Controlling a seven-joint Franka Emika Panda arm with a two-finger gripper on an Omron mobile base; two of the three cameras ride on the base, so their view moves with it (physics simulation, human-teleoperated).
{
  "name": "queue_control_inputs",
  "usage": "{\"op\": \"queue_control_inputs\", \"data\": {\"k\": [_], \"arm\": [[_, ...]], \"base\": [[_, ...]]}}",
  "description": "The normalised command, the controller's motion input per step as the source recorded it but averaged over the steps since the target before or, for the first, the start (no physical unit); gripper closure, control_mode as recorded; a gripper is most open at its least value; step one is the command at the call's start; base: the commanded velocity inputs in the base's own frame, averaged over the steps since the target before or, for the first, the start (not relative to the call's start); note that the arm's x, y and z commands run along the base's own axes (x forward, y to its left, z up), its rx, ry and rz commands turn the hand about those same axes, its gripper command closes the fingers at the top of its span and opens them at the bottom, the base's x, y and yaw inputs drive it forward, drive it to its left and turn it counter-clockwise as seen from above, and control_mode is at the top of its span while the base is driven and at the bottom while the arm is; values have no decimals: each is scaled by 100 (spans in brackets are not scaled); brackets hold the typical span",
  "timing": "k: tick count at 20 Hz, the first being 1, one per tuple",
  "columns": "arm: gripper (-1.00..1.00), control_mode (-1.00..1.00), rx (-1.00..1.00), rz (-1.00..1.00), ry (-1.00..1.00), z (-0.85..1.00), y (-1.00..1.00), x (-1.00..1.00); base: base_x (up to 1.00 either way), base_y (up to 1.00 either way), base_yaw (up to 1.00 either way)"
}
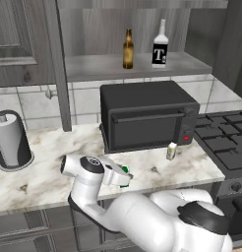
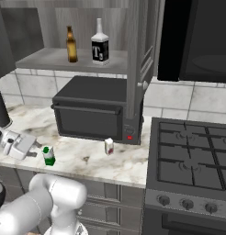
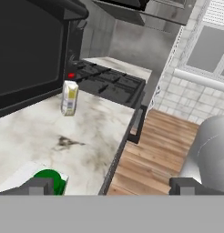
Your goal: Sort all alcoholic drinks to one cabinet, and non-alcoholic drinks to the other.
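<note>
Gripper: your gripper (image 3: 109, 186) hangs with jaws wide apart, holding nothing, low over the counter (image 1: 49, 172) in front of the toaster oven (image 1: 147, 115)
Beer bottle: the brown beer bottle (image 1: 128, 49) stands upright on the open cabinet shelf (image 1: 93, 66) above the toaster oven
Clear bottle: the black-labelled clear bottle (image 1: 160, 47) stands just beside it
Green container: you see the green-and-white container (image 2: 49, 156) at the gripper's fingertip
Carton: small carton (image 1: 171, 151) by the oven's right front corner

Kitchen — stove (image 2: 190, 151), toaster oven (image 1: 145, 115).

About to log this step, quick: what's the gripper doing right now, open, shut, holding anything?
Gripper: open, jaws wide apart, holding nothing; it sits low over the counter beside the small green-and-white container.
</note>
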Motion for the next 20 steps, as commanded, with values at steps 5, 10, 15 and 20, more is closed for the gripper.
{"op": "queue_control_inputs", "data": {"k": [5, 10, 15, 20], "arm": [[-100, -100, -1, 0, 0, -8, 0, 8], [-100, -100, 0, 0, 0, -4, 2, 8], [-100, -100, 0, 0, 0, -2, 10, 7], [-100, -100, 0, 0, 0, -2, 13, 8]], "base": [[0, 0, 0], [0, 0, 0], [0, 0, 0], [0, 0, 0]]}}
